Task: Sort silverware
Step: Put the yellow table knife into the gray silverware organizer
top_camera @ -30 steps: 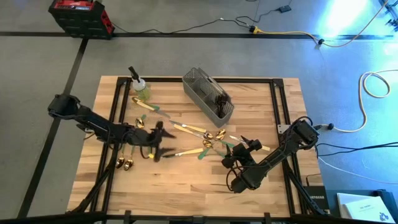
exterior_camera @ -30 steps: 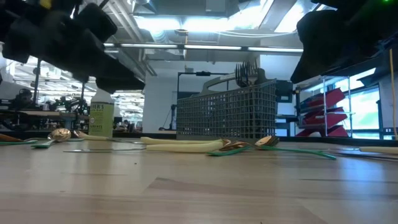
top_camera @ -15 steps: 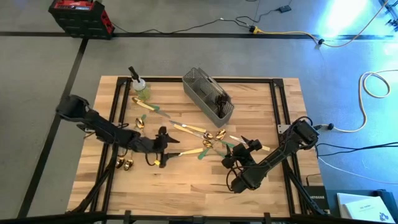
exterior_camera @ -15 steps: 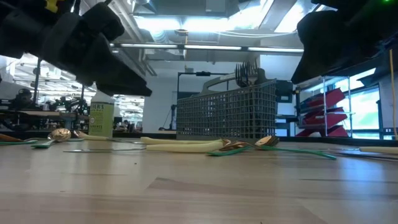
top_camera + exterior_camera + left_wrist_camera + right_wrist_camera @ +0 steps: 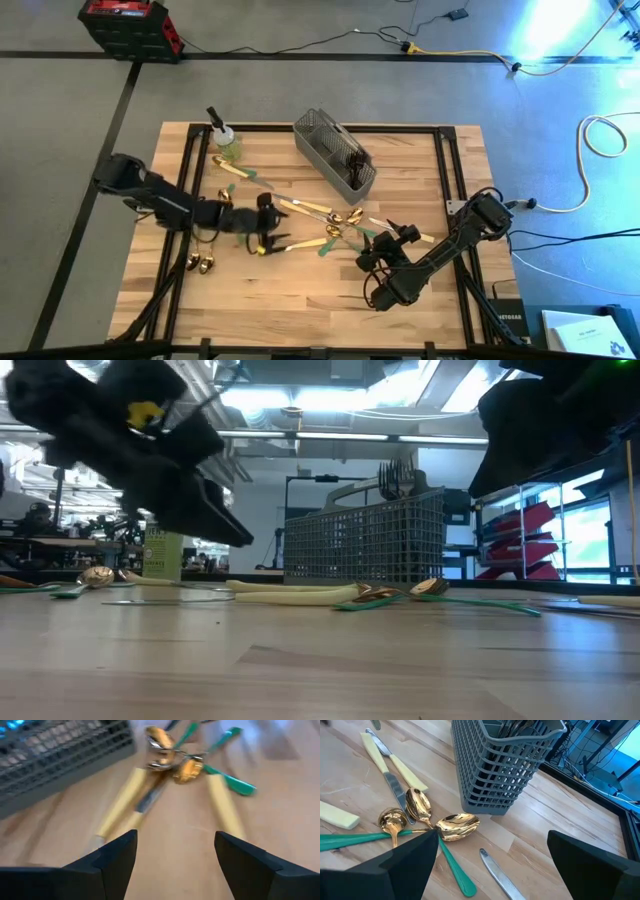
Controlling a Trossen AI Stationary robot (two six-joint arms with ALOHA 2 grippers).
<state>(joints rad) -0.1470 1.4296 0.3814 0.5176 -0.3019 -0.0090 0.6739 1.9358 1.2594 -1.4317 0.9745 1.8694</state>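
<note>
The silverware [image 5: 325, 222] lies scattered on the wooden table: gold spoons [image 5: 457, 825], green-handled pieces [image 5: 454, 869] and cream-handled knives [image 5: 117, 810]. Two more gold spoons [image 5: 200, 263] lie near the left edge. My left gripper [image 5: 270, 226] hovers open just left of the pile, and in its wrist view [image 5: 175, 837] a cream handle lies ahead between its fingers, untouched. My right gripper [image 5: 385, 248] waits open right of the pile, seen in its wrist view [image 5: 490, 865] facing the spoons and the grey mesh caddy [image 5: 505, 765], which holds dark cutlery.
A spray bottle with green liquid [image 5: 226, 141] stands at the far left of the table. The caddy [image 5: 336, 152] sits at the far middle. A black frame runs along the table's sides [image 5: 445, 170]. Bare wood lies along the near edge [image 5: 300, 300].
My left gripper has moved toward the table's right edge, closer to the silverware pile, and has tipped lower toward the tabletop. Its fingers have stayed open.
</note>
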